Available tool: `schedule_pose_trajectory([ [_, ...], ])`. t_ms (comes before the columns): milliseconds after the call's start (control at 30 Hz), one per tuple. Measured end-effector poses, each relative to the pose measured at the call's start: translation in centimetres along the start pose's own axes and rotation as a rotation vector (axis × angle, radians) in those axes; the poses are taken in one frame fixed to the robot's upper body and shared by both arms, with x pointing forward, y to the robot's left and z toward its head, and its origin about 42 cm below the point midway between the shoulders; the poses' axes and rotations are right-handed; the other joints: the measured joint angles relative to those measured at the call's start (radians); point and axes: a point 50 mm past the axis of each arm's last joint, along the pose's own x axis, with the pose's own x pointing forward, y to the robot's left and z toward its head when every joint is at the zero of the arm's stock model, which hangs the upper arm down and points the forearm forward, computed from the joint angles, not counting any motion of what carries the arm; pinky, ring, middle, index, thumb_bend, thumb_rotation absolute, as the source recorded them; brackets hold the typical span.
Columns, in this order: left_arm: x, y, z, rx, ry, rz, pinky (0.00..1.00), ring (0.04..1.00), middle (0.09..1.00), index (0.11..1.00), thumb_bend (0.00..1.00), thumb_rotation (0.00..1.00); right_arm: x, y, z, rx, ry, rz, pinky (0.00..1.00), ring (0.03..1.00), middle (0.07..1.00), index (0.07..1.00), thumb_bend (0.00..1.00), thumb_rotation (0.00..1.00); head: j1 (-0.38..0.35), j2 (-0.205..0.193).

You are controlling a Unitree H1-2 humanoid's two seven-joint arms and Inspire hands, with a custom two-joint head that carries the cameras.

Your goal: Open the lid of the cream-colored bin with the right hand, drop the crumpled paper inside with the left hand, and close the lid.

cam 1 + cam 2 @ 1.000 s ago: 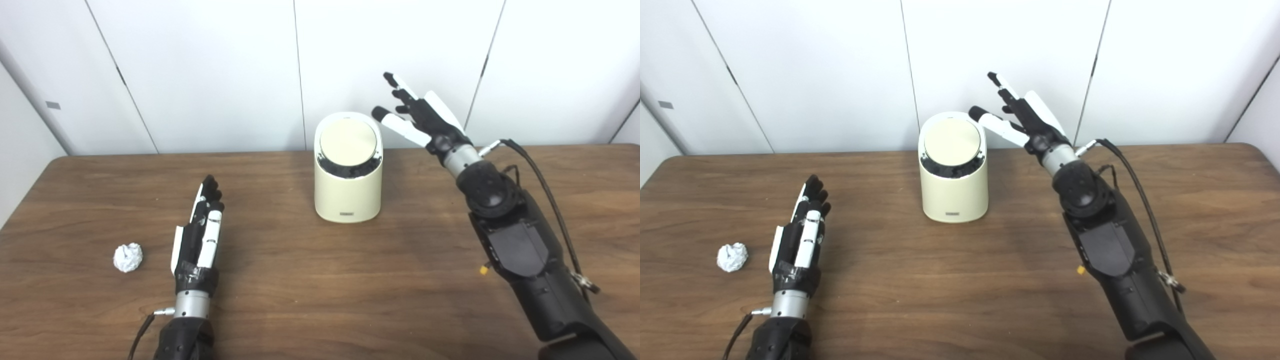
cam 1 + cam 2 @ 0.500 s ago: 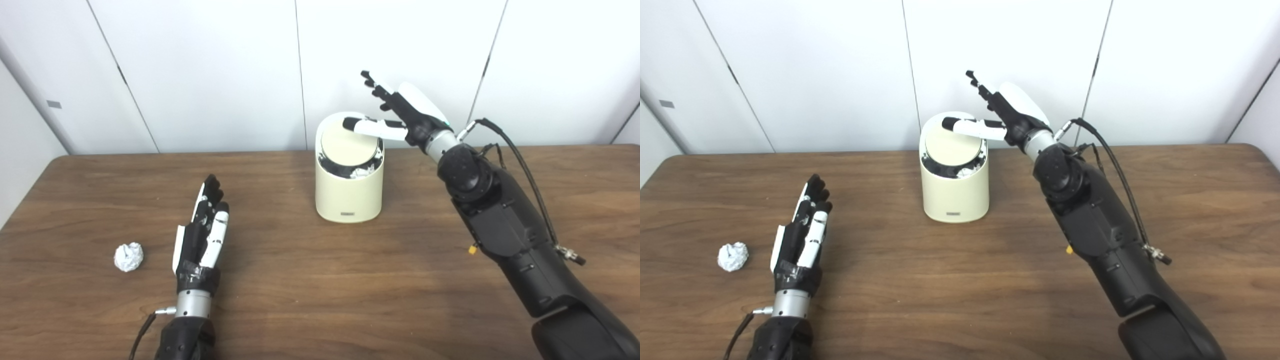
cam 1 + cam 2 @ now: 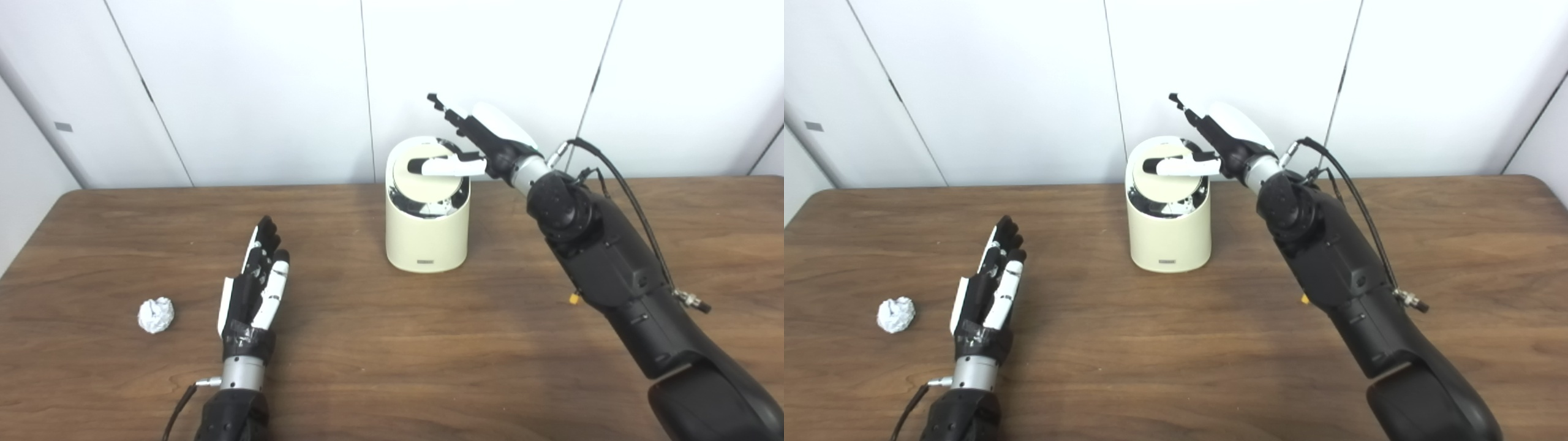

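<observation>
The right hand (image 3: 484, 138), fingers spread and holding nothing, lays its thumb across the tilted lid (image 3: 422, 184) of the bin (image 3: 427, 236) near the table's (image 3: 392, 343) far edge, while the left hand (image 3: 257, 288) hovers open beside the paper (image 3: 155, 315) near the left edge.

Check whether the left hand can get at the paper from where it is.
Probably yes: the left hand is held open above the table beside the paper, with only bare wood between them.
</observation>
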Motion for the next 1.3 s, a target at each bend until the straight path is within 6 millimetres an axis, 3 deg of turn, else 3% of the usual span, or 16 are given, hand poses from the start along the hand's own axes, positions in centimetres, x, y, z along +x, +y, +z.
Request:
schedule_pose_trajectory([
  [400,-0.1,0.0,0.0,-0.005,0.001,0.002,1.00,1.000,0.992,1.000,0.30,0.59,0.5,0.6,-1.2,-0.014,0.053,0.029,0.88,0.951,0.974,0.985,0.73,0.75,-0.009,0.020],
  [600,-0.1,-0.1,0.0,-0.011,0.001,0.007,1.00,0.997,0.992,1.000,0.27,0.60,0.6,0.5,-1.2,-0.023,0.052,0.027,0.89,0.950,0.971,0.979,0.71,0.69,-0.009,0.025],
  [900,-0.1,-0.2,0.0,-0.012,0.001,0.008,1.00,0.996,0.988,1.000,0.29,0.60,0.5,0.4,-1.9,-0.045,0.071,0.031,0.87,0.942,0.956,0.973,0.75,0.65,-0.009,0.028],
  [1300,-0.1,-0.2,0.0,-0.014,0.006,0.014,1.00,1.000,0.986,1.000,0.29,0.58,0.0,-0.3,-2.4,-0.097,0.060,0.043,0.93,0.951,0.953,0.971,0.79,0.67,-0.011,0.034],
])
